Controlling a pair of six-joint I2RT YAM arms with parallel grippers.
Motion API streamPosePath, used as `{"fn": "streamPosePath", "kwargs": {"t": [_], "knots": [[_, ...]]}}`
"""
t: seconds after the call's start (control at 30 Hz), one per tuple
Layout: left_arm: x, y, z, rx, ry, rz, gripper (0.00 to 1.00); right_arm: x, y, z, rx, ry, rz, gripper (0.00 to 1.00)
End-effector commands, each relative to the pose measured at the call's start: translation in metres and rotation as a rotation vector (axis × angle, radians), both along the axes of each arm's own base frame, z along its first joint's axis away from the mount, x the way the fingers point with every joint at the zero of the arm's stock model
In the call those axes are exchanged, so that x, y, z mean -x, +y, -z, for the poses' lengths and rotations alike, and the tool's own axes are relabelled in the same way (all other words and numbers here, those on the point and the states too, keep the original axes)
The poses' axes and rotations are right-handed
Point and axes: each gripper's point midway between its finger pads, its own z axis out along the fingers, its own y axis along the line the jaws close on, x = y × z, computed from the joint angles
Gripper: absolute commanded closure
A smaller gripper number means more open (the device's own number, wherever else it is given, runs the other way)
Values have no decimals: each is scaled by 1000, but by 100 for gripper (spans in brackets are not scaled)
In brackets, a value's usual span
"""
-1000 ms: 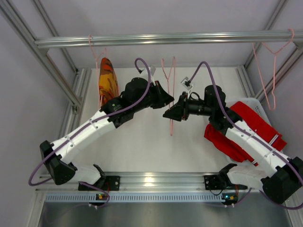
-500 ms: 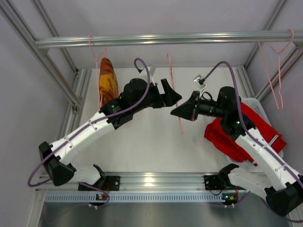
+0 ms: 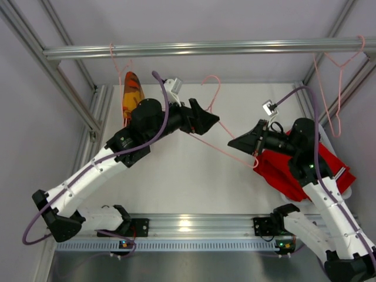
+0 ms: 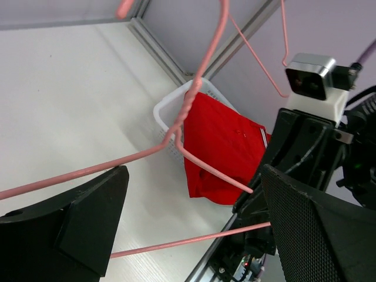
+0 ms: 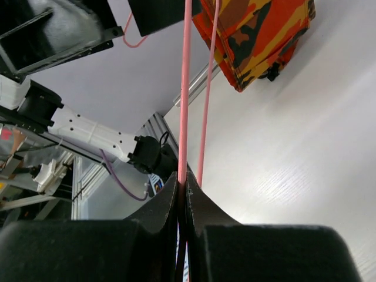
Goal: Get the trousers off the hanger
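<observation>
The right claw (image 5: 184, 187) is pinched tight on a thin pink wire hanger (image 3: 226, 150). Its bar slants across to the left claw (image 4: 194, 220), which is spread wide with the wire between its fingers. Soft red trousers (image 4: 218, 147) lie crumpled in a white slotted basket (image 4: 166, 109) behind the right claw. Orange camouflage trousers (image 5: 252, 35) hang lengthwise down beyond the left claw.

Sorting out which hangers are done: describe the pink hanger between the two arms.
The pink hanger is thin bare wire with a twisted neck and a hook, carrying no garment. It is off the rail, tilted over the table. The right gripper pinches one wire; other wires pass through the open left gripper.
</observation>
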Motion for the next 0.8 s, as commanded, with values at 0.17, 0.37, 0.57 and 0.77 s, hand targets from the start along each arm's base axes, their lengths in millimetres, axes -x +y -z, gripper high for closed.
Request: {"fn": "streamPosePath", "kwargs": {"t": [0.17,0.37,0.57,0.77], "knots": [[23,8,-52,54,-227,113,1,-12,-28,-7,26,-26,118,100],[11,31,-47,15,-245,30,1,-13,-72,-32,150,-231,337,100],[6,46,-47,-13,-272,-11,1,12,-88,-65,191,-414,441,100],[5,49,-50,6,-268,-21,1,9,-126,-79,280,-383,684,100]]}}
